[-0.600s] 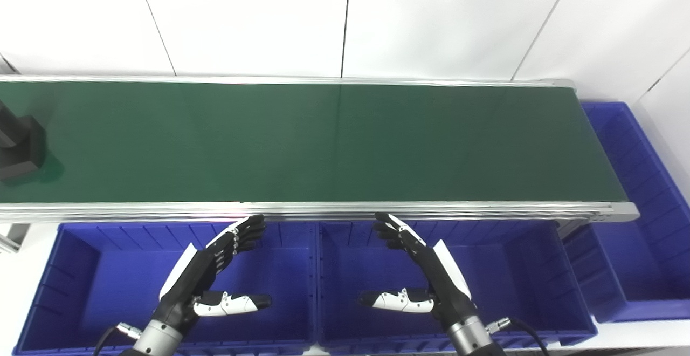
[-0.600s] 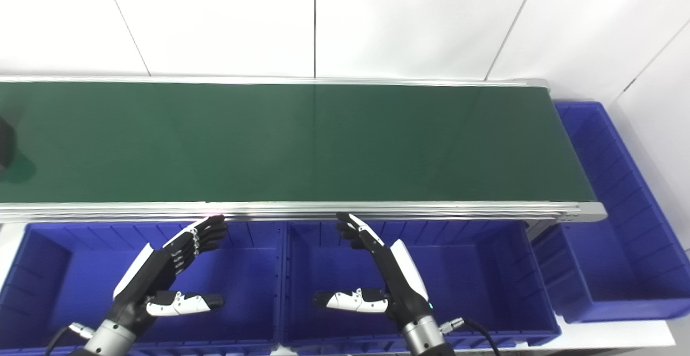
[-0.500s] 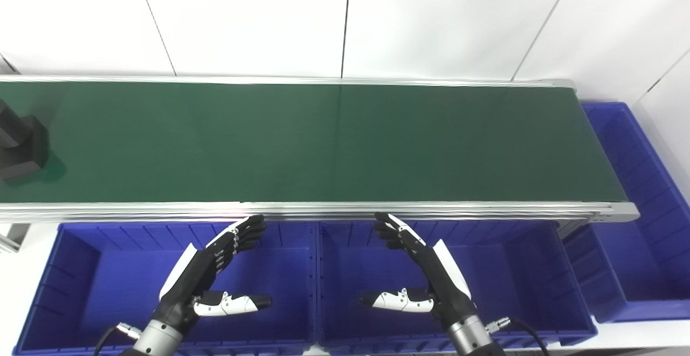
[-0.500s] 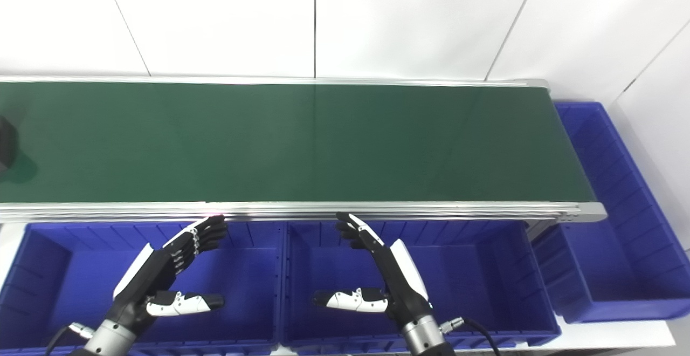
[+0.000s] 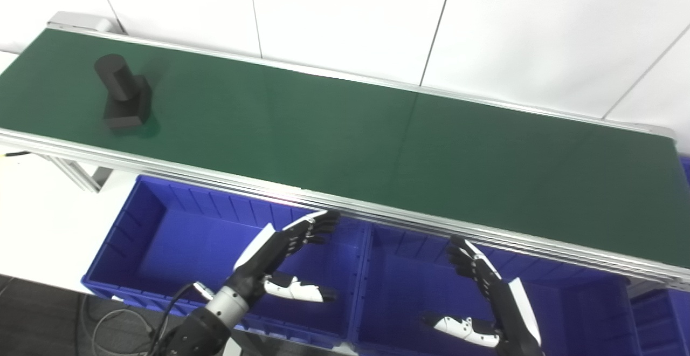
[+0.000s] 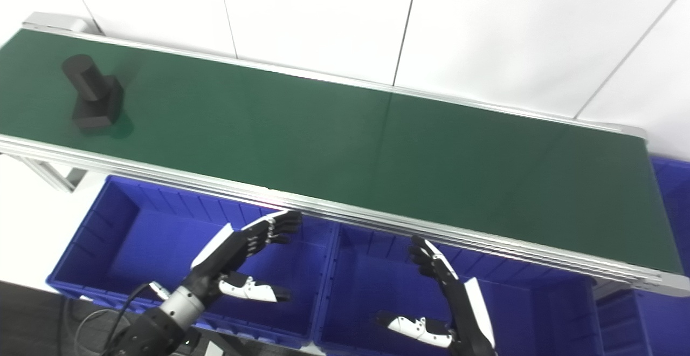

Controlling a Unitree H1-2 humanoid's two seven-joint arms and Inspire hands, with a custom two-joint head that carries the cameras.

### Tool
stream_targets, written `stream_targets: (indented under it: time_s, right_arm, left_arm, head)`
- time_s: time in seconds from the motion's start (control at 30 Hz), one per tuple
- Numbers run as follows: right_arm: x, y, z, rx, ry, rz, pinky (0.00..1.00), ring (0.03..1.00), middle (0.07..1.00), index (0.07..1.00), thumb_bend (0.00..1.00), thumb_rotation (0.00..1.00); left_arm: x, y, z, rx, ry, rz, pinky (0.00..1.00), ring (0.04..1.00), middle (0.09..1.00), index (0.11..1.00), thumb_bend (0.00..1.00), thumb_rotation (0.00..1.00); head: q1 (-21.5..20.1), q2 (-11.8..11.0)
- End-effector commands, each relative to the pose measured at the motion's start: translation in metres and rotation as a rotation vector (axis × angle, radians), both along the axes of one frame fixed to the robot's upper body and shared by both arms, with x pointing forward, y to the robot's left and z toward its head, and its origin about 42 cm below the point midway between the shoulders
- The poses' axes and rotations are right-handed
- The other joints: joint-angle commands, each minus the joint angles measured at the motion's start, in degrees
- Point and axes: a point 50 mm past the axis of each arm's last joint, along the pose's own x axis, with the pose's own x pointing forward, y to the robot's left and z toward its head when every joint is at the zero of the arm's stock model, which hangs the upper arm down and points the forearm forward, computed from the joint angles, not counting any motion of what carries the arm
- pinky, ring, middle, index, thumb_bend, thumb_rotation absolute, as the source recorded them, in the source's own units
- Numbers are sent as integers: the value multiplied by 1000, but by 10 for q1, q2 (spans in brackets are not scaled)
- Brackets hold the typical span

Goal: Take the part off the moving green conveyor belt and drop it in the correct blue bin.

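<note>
A black part (image 5: 123,95), a short cylinder standing on a blocky square base, sat upright on the green conveyor belt (image 5: 345,129) near its far left end, closer to the near rail than to the wall side. It was well apart from both hands. The belt ran slantwise across the views, bordered by silver rails, with white wall panels (image 5: 345,16) behind it. Below the near rail stood blue bins side by side: the left bin (image 5: 161,221) and the middle bin (image 5: 399,286), with part of another bin (image 6: 668,183) showing at the right edge. The left hand (image 5: 277,256) hovered over the left bin, fingers stretched out and apart toward the rail, thumb held out sideways, holding nothing. The right hand (image 5: 485,302) hovered over the middle bin in a matching pose, fingers spread and thumb extended inward, likewise empty. Neither hand touched the belt or a bin wall.
</note>
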Motion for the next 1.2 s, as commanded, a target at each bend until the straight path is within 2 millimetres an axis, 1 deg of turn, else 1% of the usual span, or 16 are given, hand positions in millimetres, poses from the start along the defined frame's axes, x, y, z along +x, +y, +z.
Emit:
stream_targets:
  time_s: [0.0, 0.27, 0.47, 0.57, 0.6, 0.63, 0.67, 0.7, 0.73, 0.83, 0.93, 1.0, 1.03, 1.07, 1.1, 1.17]
  right_arm:
    - [2, -1, 10, 20, -73, 18, 793, 830, 852, 886, 855, 286]
    - [0, -2, 12, 24, -68, 16, 808, 837, 848, 884, 857, 283]
    - [-2, 0, 9, 15, -72, 14, 787, 827, 839, 879, 866, 280]
    - [-3, 0, 7, 21, -70, 14, 785, 825, 841, 877, 868, 270]
    - [-3, 0, 6, 21, -70, 16, 786, 826, 841, 877, 868, 271]
    - [-3, 0, 4, 21, -69, 18, 784, 824, 840, 875, 868, 276]
    - [-3, 0, 3, 20, -69, 19, 784, 824, 841, 876, 868, 278]
    - [-4, 0, 2, 16, -68, 19, 782, 824, 841, 876, 867, 281]
    - [-4, 0, 2, 13, -67, 19, 779, 822, 841, 877, 867, 284]
    - [-4, -1, -1, 3, -67, 17, 774, 821, 841, 875, 869, 291]
    - [-4, -3, -4, 7, -65, 21, 776, 824, 844, 877, 867, 288]
    - [-4, -3, -5, 10, -55, 17, 783, 827, 844, 882, 874, 285]
    - [-5, -4, -6, 13, -55, 17, 783, 827, 845, 882, 874, 284]
    - [-5, -4, -8, 15, -56, 17, 780, 825, 845, 880, 874, 281]
    - [-5, -5, -8, 13, -54, 18, 780, 825, 845, 879, 874, 280]
    - [-5, -6, -9, 5, -52, 22, 786, 829, 848, 884, 871, 282]
  left_arm:
    - [2, -3, 7, -9, -59, 5, 813, 864, 879, 880, 901, 334]
    - [1, -6, 3, -6, -56, 9, 828, 867, 881, 882, 927, 355]
    - [0, -5, 0, 6, -52, 12, 805, 852, 875, 879, 932, 369]
    - [-1, -4, -2, 17, -49, 11, 806, 855, 879, 880, 929, 374]
    - [-1, -4, -3, 15, -50, 14, 806, 855, 880, 881, 928, 375]
    - [-1, -4, -5, 15, -50, 15, 798, 851, 877, 876, 937, 372]
    - [-2, -4, -5, 15, -51, 16, 787, 846, 874, 875, 939, 374]
    - [-2, -4, -6, 20, -52, 15, 779, 842, 873, 874, 941, 379]
    - [-2, -4, -6, 25, -54, 15, 771, 839, 872, 875, 942, 385]
    - [-1, -6, -8, 28, -57, 14, 785, 842, 869, 873, 953, 383]
    - [0, -7, -9, 33, -63, 5, 794, 850, 871, 873, 939, 367]
    - [0, -7, -10, 44, -63, 4, 791, 843, 866, 873, 955, 394]
    - [0, -7, -11, 47, -61, 2, 787, 840, 865, 872, 961, 399]
    - [0, -7, -12, 48, -61, 0, 778, 835, 864, 871, 969, 404]
    - [1, -8, -14, 45, -61, -1, 777, 835, 864, 871, 969, 404]
    - [1, -8, -16, 41, -63, -1, 765, 829, 863, 869, 969, 394]
  head:
    - [4, -3]
    - [-2, -8]
    - [-20, -32]
    - [-22, -39]
    - [-23, -46]
    - [-23, -53]
    - [-23, -53]
    - [-23, -61]
    - [-23, -61]
    - [-18, -74]
    - [-16, -77]
    - [-15, -82]
    - [-11, -91]
    - [-11, -91]
    - [-3, -99]
    - [3, -106]
